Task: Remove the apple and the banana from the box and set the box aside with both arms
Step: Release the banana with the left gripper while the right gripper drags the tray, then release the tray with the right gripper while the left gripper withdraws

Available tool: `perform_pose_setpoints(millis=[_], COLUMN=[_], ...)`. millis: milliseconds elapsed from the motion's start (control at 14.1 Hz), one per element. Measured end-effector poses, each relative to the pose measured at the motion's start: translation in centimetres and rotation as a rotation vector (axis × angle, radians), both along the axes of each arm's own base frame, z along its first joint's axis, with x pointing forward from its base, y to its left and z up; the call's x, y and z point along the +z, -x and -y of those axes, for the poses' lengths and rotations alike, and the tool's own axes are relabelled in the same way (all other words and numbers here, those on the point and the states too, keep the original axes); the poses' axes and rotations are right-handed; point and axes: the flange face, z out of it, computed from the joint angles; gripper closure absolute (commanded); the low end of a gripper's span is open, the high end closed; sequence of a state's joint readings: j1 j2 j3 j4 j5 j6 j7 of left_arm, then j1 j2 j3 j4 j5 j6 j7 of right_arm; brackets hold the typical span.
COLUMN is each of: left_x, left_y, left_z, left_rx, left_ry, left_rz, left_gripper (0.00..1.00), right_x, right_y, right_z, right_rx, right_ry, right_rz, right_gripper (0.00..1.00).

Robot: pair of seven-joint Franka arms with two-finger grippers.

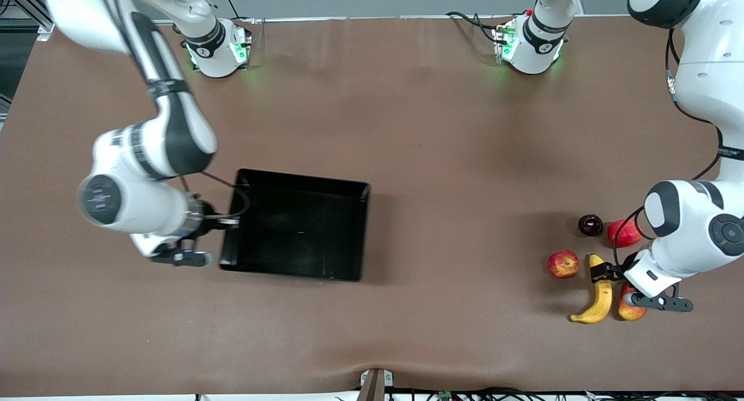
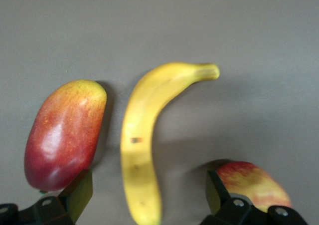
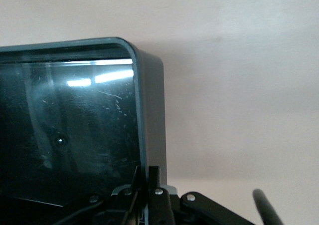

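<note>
The yellow banana [image 1: 598, 299] lies near the left arm's end of the table, with the small red-and-yellow apple [image 1: 563, 264] beside it. My left gripper [image 1: 605, 271] is down over the banana's end farther from the front camera. In the left wrist view this gripper [image 2: 147, 192] is open, one finger on each side of the banana [image 2: 144, 135], which neither touches. The apple [image 2: 254, 185] is just outside one finger. The black box [image 1: 296, 226] sits mid-table toward the right arm's end. My right gripper [image 1: 229, 219] is shut on its side wall [image 3: 152, 115].
An oval red-and-yellow mango [image 1: 630, 309] lies beside the banana, partly under my left hand, and shows close to one finger [image 2: 62, 132]. A second red fruit [image 1: 623, 233] and a dark purple round fruit [image 1: 590, 225] sit a little farther from the front camera.
</note>
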State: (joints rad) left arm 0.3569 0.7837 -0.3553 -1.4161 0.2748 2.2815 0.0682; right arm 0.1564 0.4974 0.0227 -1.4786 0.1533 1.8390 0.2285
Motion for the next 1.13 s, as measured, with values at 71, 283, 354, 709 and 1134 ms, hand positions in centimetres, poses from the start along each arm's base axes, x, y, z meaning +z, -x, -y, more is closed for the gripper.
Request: perform_pose_setpoints(millis=[71, 283, 354, 709, 1134], left_x=[1.4, 6.2, 7.9, 18.0, 27.6], left_y=[0.0, 0.3, 0.5, 2.6, 6.4], left_z=[0.6, 1.5, 1.6, 2.0, 4.0], left_rx=[0.007, 0.006, 0.006, 0.008, 0.004], left_ry=[0.001, -0.016, -0.025, -0.088, -0.145], left_rz=[-0.003, 0.003, 0.007, 0.027, 0.041], left_gripper=[0.00, 0.00, 0.00, 0.00, 0.00], right_x=[0.0, -0.5, -0.9, -3.6, -8.8], right_y=[-0.3, -0.5, -0.4, 2.7, 6.4], right_z=[2.6, 10.1, 13.0, 28.3, 35.3], right_rx=[-0.002, 0.002, 0.017, 0.056, 0.027], right_ry=[-0.004, -0.022, -0.032, -0.091, -0.093], right_rz=[-0.008, -0.022, -0.022, -0.025, 0.011], right_gripper=[1.00, 1.00, 1.00, 1.00, 1.00])
